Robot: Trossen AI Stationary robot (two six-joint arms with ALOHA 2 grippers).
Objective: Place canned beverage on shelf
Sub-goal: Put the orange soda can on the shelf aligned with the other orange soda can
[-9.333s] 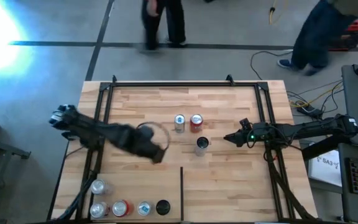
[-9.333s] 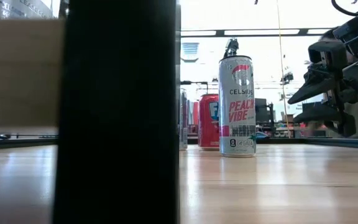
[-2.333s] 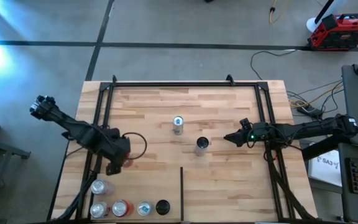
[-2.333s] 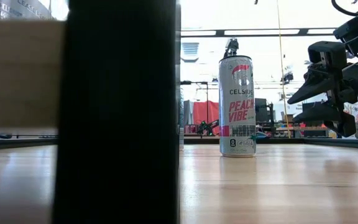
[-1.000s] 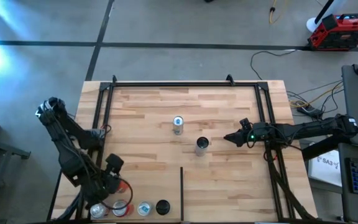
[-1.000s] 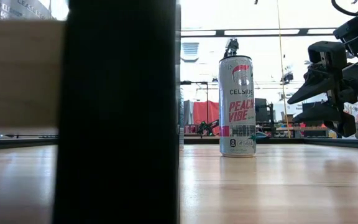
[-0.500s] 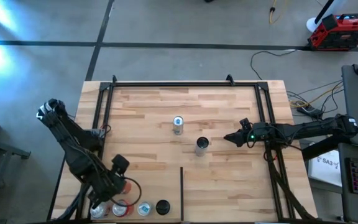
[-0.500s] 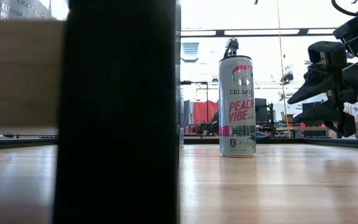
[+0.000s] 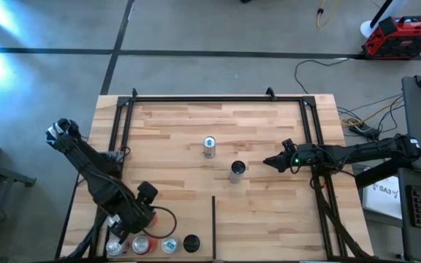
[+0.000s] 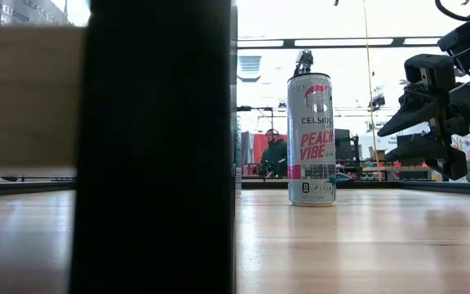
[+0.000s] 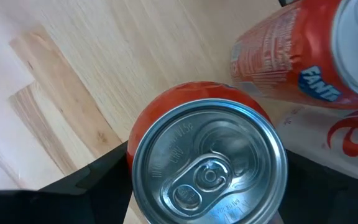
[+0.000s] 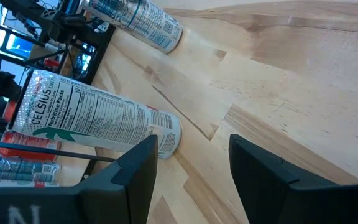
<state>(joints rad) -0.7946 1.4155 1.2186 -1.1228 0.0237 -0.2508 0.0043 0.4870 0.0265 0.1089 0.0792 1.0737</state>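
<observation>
The shelf is a light wooden board (image 9: 254,120) framed by black rails, with a thin black divider strip (image 9: 213,226) at its near edge. My left gripper (image 9: 130,226) is at the near left corner, shut on a red can (image 11: 207,165), right beside an orange Fanta can (image 11: 291,56). Several more cans (image 9: 169,245) stand in a row at that corner. My right gripper (image 9: 266,161) waits open, just right of a tall Celsius can (image 9: 237,171) standing on the board. A second can (image 9: 210,146) stands farther back. My left gripper pinches the red can between its two fingers (image 11: 89,180), one on each side of the can's wall (image 11: 143,134) near the top. The fingers come from above, pointing down. The can is upright, lid up; whether its base rests on the board is hidden.
In the low view the black divider strip (image 10: 153,147) stands in front of the camera and hides the left half of the board; the Celsius can (image 10: 311,139) and my right gripper (image 10: 394,135) show beyond it. The board's middle and far part (image 9: 218,117) is bare wood but for two cans.
My left gripper has gone a little toward the table's right edge with the red can, staying low over the cans at the near left corner. The can stays upright in the hold.
</observation>
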